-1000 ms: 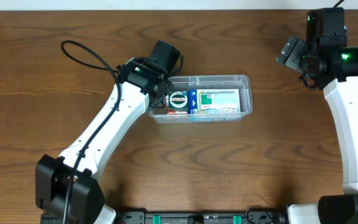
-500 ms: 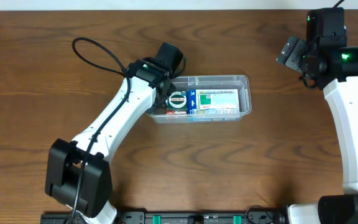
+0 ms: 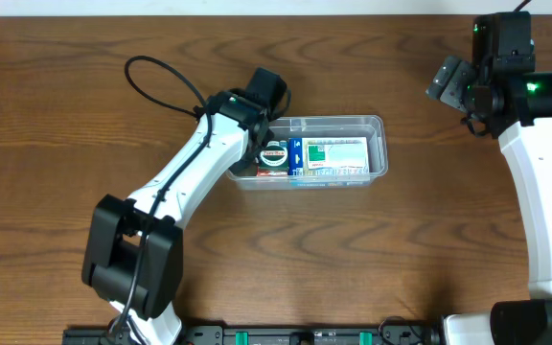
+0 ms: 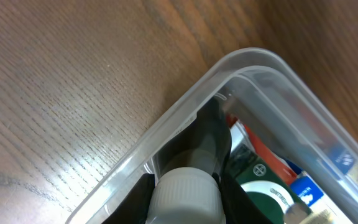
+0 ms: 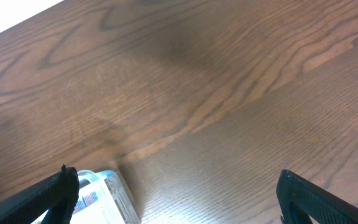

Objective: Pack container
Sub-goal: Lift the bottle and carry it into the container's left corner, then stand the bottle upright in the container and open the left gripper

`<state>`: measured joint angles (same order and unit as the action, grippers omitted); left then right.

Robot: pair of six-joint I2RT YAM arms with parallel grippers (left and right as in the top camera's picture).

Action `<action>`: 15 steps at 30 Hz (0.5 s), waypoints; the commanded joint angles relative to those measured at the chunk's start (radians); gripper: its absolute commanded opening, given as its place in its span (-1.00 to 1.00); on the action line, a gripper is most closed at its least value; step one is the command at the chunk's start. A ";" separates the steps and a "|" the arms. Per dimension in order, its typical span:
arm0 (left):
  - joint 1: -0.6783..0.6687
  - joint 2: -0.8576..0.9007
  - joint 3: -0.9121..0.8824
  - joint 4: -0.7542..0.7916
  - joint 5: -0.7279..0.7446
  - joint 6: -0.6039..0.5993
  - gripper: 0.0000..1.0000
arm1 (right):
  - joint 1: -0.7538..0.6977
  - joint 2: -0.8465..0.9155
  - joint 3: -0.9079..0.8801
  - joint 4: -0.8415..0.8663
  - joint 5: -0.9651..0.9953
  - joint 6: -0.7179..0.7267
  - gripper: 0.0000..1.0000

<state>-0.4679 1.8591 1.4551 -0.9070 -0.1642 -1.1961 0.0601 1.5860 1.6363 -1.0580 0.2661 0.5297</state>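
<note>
The container (image 3: 383, 144), a clear shallow plastic tub, lies mid-table. Inside are a green and red box with a round white emblem (image 3: 274, 153) and a blue and green box (image 3: 333, 155). My left gripper (image 3: 254, 142) is at the tub's left end, shut on a bottle with a white ribbed cap (image 4: 184, 194) and a dark body that reaches into the tub's corner. In the left wrist view the tub's rim (image 4: 253, 59) curves over the bottle, with the green and red box beside it. My right gripper (image 3: 448, 81) is open and empty, hovering to the right of the tub; its view (image 5: 179, 193) shows the tub's corner (image 5: 120, 193).
The brown wooden table (image 3: 401, 249) surrounds the tub. A black cable (image 3: 156, 81) loops off the left arm over the table's left half. The table's far edge runs just behind the right arm.
My left arm has swung its lower links to the right, and its gripper has moved down at the tub's left end, still holding the bottle. The right arm has not moved.
</note>
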 commanded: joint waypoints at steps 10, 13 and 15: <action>-0.001 0.048 0.022 0.031 -0.031 -0.025 -0.72 | -0.005 -0.004 0.004 -0.001 0.014 -0.011 0.99; -0.001 0.048 0.022 0.054 -0.031 -0.024 -0.54 | -0.005 -0.004 0.004 -0.001 0.014 -0.011 0.98; -0.001 0.048 0.022 0.075 -0.032 -0.021 -0.46 | -0.005 -0.004 0.004 -0.001 0.014 -0.011 0.98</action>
<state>-0.4686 1.8790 1.4681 -0.8486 -0.1844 -1.2083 0.0601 1.5860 1.6363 -1.0580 0.2657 0.5297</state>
